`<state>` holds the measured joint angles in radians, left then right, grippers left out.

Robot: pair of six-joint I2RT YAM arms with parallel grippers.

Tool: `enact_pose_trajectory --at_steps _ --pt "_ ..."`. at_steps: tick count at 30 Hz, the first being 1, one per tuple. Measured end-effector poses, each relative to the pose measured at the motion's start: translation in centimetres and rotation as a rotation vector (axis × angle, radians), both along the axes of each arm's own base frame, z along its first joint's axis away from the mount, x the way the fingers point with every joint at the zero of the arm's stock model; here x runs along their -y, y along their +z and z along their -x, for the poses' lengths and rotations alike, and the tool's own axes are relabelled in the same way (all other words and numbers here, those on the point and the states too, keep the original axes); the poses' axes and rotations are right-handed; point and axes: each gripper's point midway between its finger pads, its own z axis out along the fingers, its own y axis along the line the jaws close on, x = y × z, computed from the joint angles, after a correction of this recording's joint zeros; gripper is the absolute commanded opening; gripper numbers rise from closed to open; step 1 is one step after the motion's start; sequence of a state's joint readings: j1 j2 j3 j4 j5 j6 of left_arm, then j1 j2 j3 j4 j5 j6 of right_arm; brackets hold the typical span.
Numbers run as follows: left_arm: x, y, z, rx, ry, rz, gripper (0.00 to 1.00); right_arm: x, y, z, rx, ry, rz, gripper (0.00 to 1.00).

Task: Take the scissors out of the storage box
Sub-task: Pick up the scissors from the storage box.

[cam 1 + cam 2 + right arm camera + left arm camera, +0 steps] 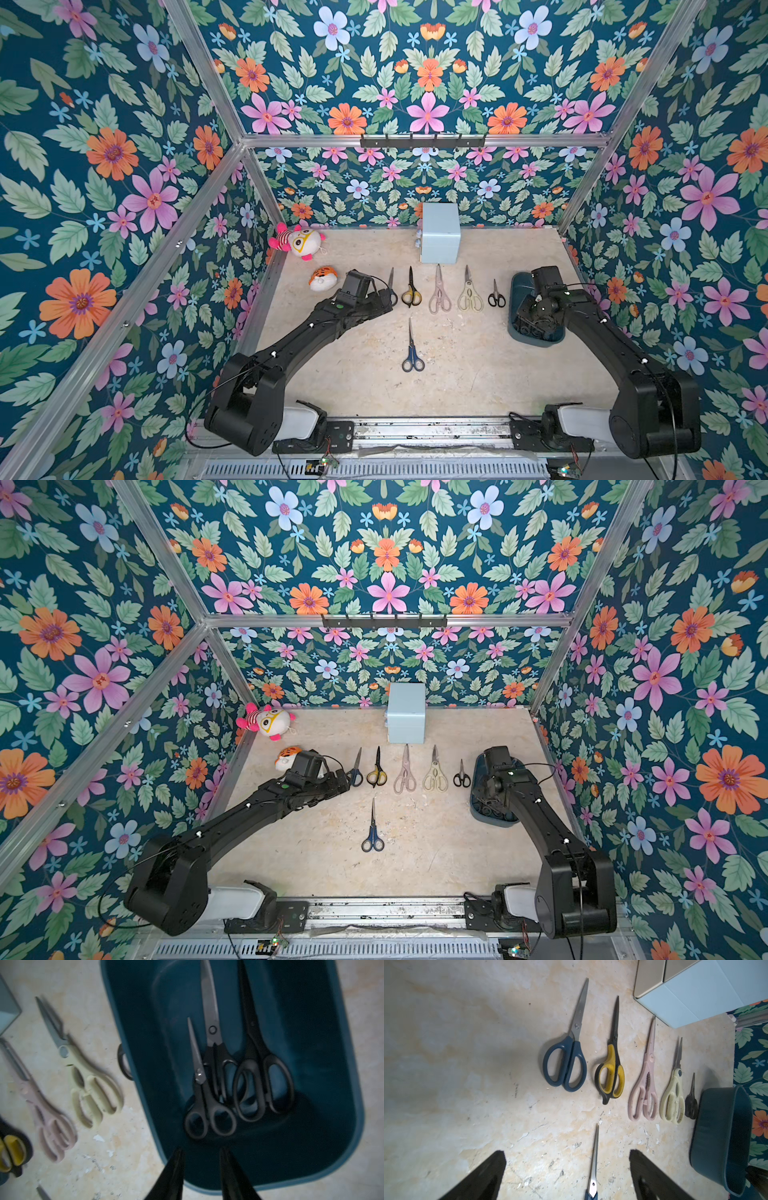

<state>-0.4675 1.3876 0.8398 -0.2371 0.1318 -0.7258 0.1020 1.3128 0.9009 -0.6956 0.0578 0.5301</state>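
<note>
The dark teal storage box stands at the table's right side, mostly under my right arm in both top views. Three black-handled scissors lie inside it: a small pair, a middle pair and a large pair. My right gripper hangs open and empty over the box's near end, just short of the small pair's handles. Several scissors lie in a row on the table, from dark blue to small black. Another blue pair lies nearer. My left gripper is open over its blade.
A pale blue cube box stands at the back centre. Two plush toys lie at the back left. A black hook rail hangs on the rear frame. Floral walls close in three sides.
</note>
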Motion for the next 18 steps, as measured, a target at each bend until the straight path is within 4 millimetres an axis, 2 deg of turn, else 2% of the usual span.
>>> enact_pose_trajectory --at_steps 3,8,18 --pt "1.1 -0.2 -0.9 0.010 -0.032 -0.002 0.97 0.8 -1.0 0.1 -0.040 0.005 0.009 0.34" --pt "2.3 -1.3 -2.0 -0.002 -0.071 -0.013 0.97 0.8 -2.5 -0.1 -0.098 0.044 0.019 0.33" --pt "2.8 -3.6 -3.0 -0.050 -0.083 -0.044 0.98 -0.1 -5.6 -0.1 -0.186 0.086 -0.025 0.32"
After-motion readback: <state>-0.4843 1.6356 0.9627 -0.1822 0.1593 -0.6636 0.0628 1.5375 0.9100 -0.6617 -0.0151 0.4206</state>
